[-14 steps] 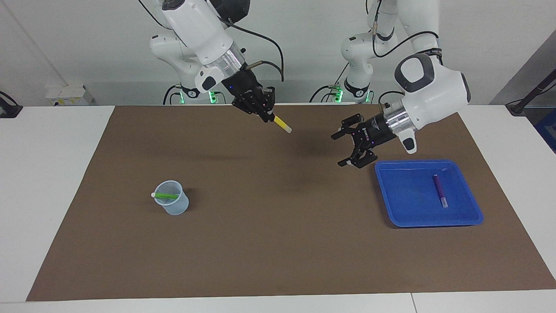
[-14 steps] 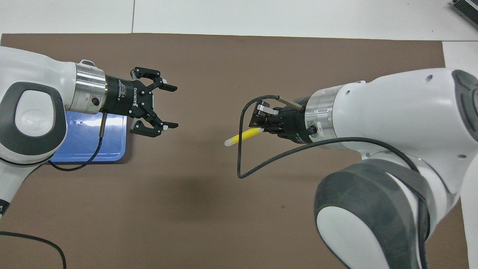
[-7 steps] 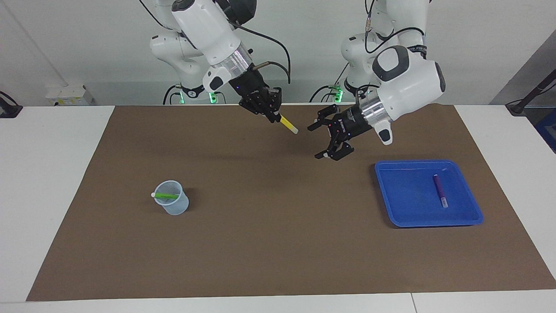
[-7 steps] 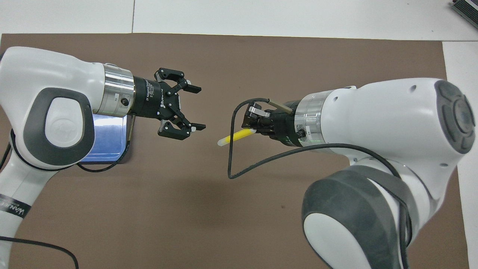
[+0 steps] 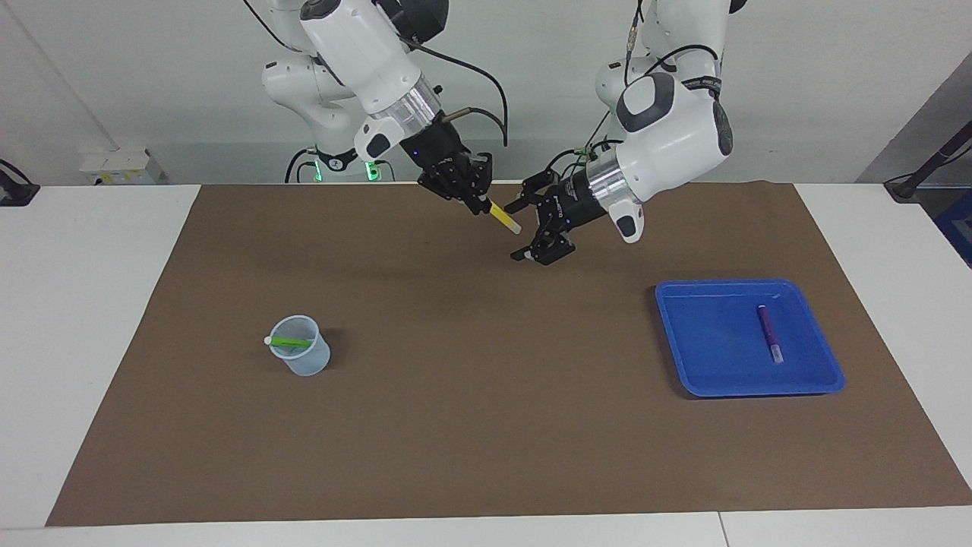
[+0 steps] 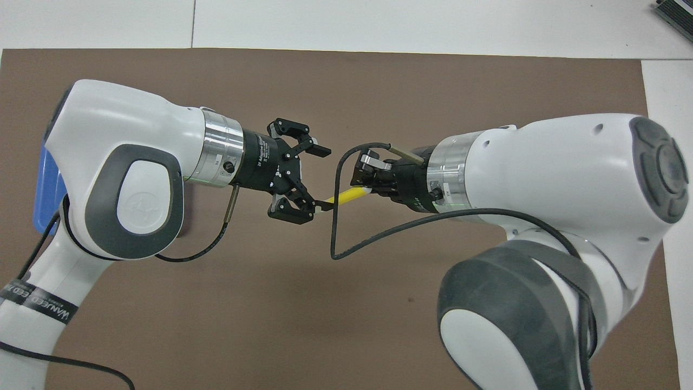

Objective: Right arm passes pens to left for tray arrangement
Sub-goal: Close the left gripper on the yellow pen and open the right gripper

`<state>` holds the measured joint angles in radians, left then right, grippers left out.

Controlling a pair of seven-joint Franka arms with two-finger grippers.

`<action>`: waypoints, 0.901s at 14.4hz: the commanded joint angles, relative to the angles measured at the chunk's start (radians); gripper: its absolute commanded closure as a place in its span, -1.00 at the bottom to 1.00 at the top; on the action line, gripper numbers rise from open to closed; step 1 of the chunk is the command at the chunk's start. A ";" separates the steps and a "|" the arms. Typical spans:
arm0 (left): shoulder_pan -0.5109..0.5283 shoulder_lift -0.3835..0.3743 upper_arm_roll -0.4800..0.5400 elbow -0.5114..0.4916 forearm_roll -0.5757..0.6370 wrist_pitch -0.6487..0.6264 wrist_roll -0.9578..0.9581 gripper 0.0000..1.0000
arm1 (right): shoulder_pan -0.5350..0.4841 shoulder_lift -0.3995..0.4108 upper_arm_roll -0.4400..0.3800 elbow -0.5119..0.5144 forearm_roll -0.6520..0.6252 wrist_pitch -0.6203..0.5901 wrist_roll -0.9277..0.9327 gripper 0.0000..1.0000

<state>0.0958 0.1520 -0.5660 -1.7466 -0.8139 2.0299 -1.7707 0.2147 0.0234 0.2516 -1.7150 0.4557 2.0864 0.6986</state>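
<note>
Readable writing: "ROBOTIQ" on the left gripper (image 6: 323,177) body, part of a word ending "EED" on the left arm's band. Counted three pens, one tray, one cup, two arms.

Right gripper (image 5: 480,205) was clamped on the yellow pen (image 5: 504,218), held in the air over the brown mat (image 5: 486,425), pale end pointing at the left gripper. Left gripper's fingers stood apart either side of that pale end; contact could not be judged.

Facing view alone showed the purple pen (image 5: 768,332) lying in the blue tray (image 5: 706,380) at the left arm's end, and the green pen (image 5: 291,343) across the translucent cup (image 5: 304,357) at the right arm's end. Overhead view showed only a tray edge.
</note>
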 commanded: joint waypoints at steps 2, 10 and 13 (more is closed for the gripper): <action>-0.001 -0.034 0.000 -0.019 -0.022 -0.003 -0.013 -0.64 | -0.001 -0.028 0.000 -0.034 0.028 0.021 0.010 1.00; -0.001 -0.058 -0.017 -0.027 -0.041 -0.022 -0.013 0.16 | -0.003 -0.028 0.000 -0.034 0.028 0.021 0.009 1.00; -0.002 -0.074 -0.015 -0.051 -0.039 -0.022 -0.004 0.23 | -0.003 -0.028 0.000 -0.034 0.028 0.021 0.009 1.00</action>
<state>0.0953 0.1188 -0.5899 -1.7533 -0.8324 2.0101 -1.7723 0.2148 0.0232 0.2490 -1.7172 0.4557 2.0917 0.6986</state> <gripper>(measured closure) 0.599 0.828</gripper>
